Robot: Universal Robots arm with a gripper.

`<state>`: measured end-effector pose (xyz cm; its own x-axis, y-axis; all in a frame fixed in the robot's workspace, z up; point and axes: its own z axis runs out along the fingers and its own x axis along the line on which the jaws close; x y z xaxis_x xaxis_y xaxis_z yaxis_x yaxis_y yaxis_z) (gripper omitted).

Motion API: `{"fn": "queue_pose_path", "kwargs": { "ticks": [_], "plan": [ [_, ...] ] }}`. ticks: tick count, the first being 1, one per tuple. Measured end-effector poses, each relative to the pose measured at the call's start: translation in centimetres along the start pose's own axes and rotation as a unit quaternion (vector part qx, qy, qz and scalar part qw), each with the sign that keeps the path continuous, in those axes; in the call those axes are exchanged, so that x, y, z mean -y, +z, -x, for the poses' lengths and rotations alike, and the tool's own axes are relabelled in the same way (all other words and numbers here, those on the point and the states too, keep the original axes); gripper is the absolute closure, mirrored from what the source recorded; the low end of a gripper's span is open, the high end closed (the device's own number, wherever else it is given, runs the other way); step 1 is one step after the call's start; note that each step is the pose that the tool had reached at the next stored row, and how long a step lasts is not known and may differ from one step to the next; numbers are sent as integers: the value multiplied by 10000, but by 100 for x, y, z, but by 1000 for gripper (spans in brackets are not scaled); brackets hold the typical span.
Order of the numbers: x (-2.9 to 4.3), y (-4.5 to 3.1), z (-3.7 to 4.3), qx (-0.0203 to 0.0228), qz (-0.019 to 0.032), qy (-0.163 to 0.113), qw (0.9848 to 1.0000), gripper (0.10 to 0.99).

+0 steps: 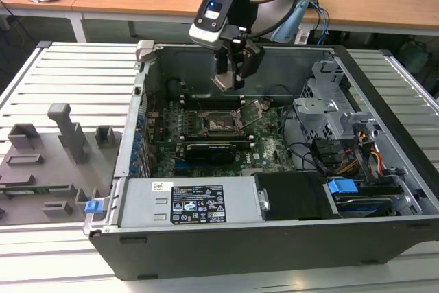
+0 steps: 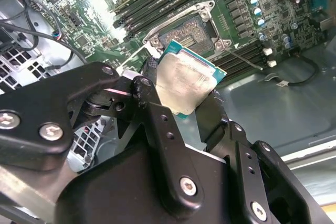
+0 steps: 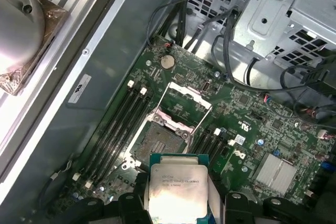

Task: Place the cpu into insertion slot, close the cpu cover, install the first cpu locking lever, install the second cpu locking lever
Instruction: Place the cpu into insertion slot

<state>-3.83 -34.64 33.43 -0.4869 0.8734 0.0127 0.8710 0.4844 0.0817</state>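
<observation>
My gripper (image 1: 230, 79) hangs inside the open computer case, above the green motherboard (image 1: 271, 149). It is shut on the cpu (image 3: 177, 187), a flat square chip with a pale metal top, clamped by its edges between the black fingers (image 2: 149, 82). The cpu (image 2: 186, 80) floats clear of the board, a short way off the insertion slot (image 3: 157, 141), whose dark square socket (image 2: 189, 32) lies bare. The cpu cover (image 3: 186, 100) is swung open, a silvery frame standing up from the slot's right edge in the exterior view. A thin locking lever (image 2: 247, 59) sticks out beside the socket.
Long black memory slots (image 3: 118, 124) flank the socket. A black expansion card (image 1: 212, 149) lies across the board nearer the power supply (image 1: 192, 204). The metal drive cage (image 1: 329, 108) and cables (image 1: 343, 159) fill the exterior view's right. A grey fixture tray (image 1: 48, 162) sits outside the case.
</observation>
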Motion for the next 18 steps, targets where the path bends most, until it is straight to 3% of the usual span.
{"fn": "queue_pose_path", "kwargs": {
  "ticks": [9, 18],
  "plan": [
    [3, 32, 0, 25, 1, 325, 9995, 549],
    [4, 49, 1, 18, -32, 452, 9990, 549]
  ]
}}
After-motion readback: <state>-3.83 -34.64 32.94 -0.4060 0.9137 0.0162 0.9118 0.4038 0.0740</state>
